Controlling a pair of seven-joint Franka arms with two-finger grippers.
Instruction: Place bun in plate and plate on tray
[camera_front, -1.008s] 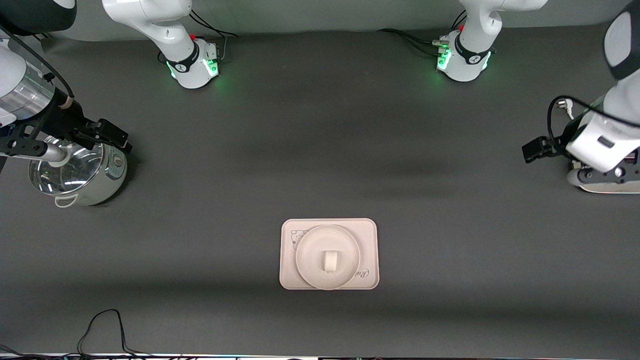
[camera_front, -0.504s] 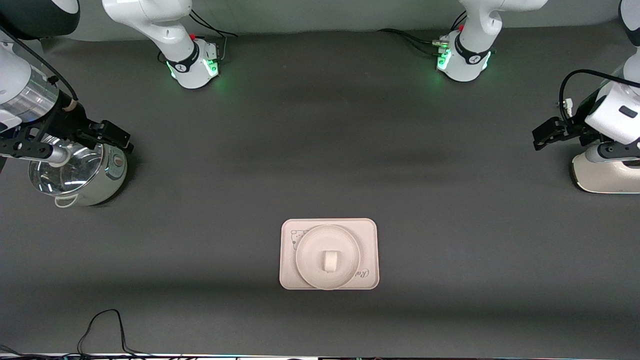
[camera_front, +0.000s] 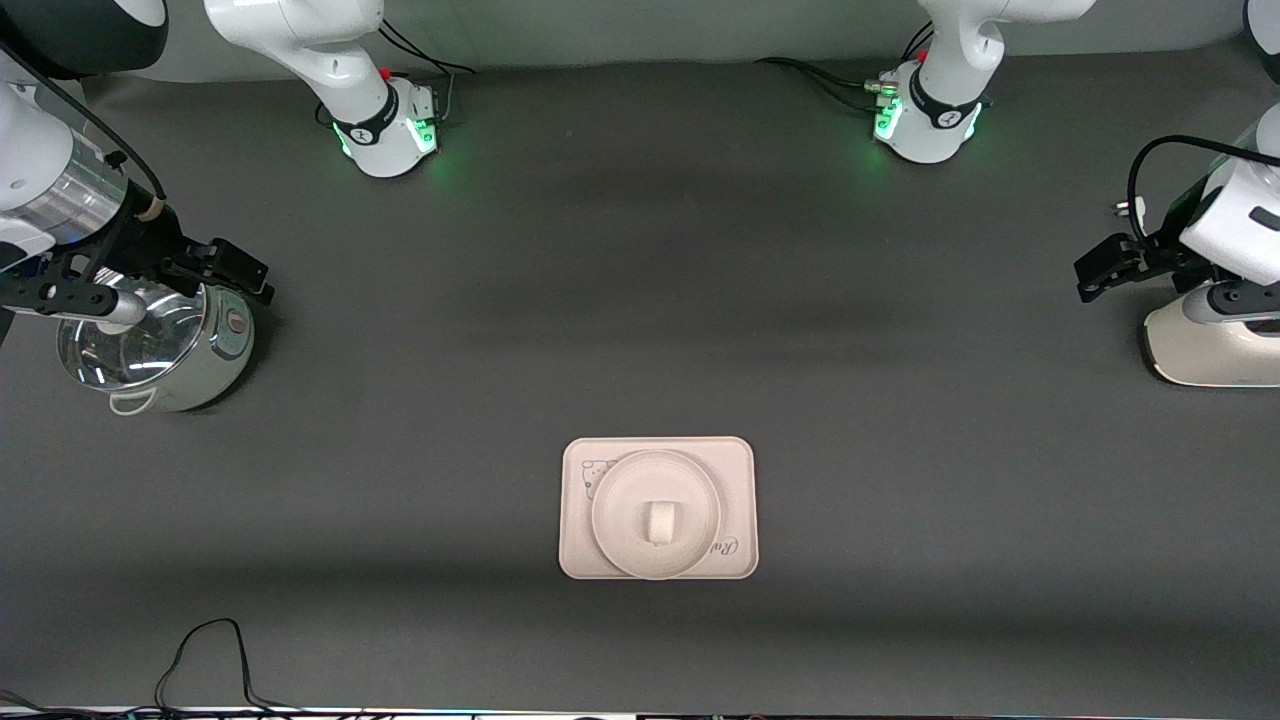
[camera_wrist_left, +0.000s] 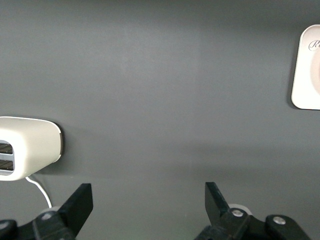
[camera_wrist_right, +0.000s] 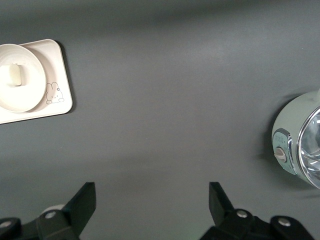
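Dark grey worktop (camera_front: 640, 300) — bun (camera_front: 659, 522) in plate (camera_front: 612, 520) on tray (camera_front: 578, 560), well apart from both spread grippers: left gripper (camera_wrist_left: 148, 200) at its two o'clock, right gripper (camera_wrist_right: 151, 201) at ten.

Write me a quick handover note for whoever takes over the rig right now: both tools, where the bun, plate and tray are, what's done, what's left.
Left tool: open, empty, up over the white toaster at the left arm's end of the table.
Right tool: open, empty, over the rice cooker at the right arm's end.
The bun lies in the plate, and the plate sits on the tray, mid-table, nearer the front camera than both appliances.
Done: bun in plate, plate on tray.
Left: nothing visible; both arms are parked away from the tray.
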